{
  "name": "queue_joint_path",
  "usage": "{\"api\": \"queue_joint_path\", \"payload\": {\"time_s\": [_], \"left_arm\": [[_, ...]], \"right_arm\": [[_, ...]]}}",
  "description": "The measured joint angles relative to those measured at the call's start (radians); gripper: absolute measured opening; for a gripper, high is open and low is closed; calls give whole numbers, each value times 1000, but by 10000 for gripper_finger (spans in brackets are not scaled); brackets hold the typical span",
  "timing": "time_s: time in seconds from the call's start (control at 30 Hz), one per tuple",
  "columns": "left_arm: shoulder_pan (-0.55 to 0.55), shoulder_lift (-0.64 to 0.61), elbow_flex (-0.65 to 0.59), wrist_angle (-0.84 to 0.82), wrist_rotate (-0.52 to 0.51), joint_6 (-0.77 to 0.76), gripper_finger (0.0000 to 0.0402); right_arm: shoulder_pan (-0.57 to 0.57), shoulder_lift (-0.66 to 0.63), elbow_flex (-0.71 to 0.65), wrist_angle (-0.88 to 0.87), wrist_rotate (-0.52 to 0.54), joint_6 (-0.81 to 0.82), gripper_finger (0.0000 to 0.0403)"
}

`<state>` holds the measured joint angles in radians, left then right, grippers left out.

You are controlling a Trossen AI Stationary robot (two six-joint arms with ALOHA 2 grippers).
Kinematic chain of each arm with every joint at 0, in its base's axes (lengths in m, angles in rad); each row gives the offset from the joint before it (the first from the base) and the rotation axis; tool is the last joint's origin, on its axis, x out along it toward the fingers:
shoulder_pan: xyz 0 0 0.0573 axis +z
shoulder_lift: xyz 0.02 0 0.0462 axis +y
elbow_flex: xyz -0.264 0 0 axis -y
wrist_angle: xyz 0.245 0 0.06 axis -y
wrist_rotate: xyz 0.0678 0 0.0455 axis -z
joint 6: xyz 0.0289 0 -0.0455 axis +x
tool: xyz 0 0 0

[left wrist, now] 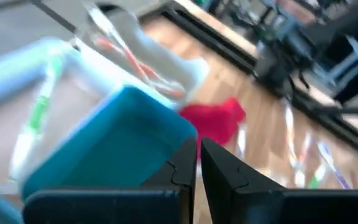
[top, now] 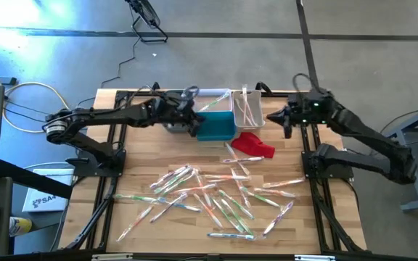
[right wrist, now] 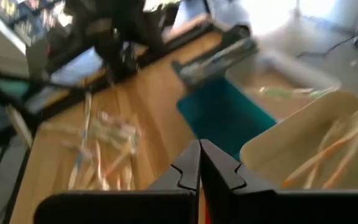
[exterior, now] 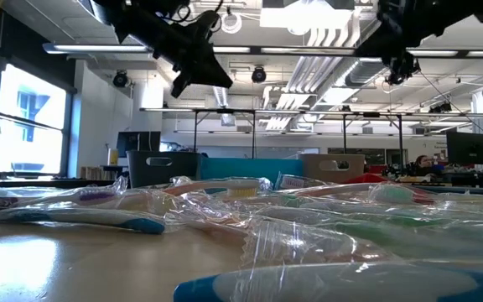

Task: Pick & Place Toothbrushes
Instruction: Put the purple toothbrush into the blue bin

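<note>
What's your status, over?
Left hand shut, empty, over the bins. Right hand shut, empty, beside the white bin. Toothbrushes mostly loose on the table. Red cloth near the bins.

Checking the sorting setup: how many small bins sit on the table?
4: small rectangular grey bin on the left, teal bin beside it, pale bin behind, white bin on the right. None seem hidden.

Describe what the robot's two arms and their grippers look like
Both arms, the left arm and the right arm, are black and slender with jointed segments. A small green light glows on the right one's wrist. Each gripper, left and right, has two flat, dark, angular fingers.
</note>
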<state>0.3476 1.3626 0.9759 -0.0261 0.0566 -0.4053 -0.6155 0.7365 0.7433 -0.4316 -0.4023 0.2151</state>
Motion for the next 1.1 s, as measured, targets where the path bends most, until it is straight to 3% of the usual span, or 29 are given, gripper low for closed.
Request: {"api": "queue_joint_path", "payload": {"time_s": [0.27,0.6,0.9,1.1], "left_arm": [[113,-56,-1,-49,-25,-31,19],[197,-70,-1,-113,-22,-45,19],[204,-70,-1,-125,-22,-10,19],[257,-70,-1,-206,-21,-19,19]], "right_arm": [[159,198,0,0,-14,-129,3],[335,371,0,20,109,-157,2],[381,507,0,21,132,-157,2],[380,579,0,29,226,-88,2]]}}
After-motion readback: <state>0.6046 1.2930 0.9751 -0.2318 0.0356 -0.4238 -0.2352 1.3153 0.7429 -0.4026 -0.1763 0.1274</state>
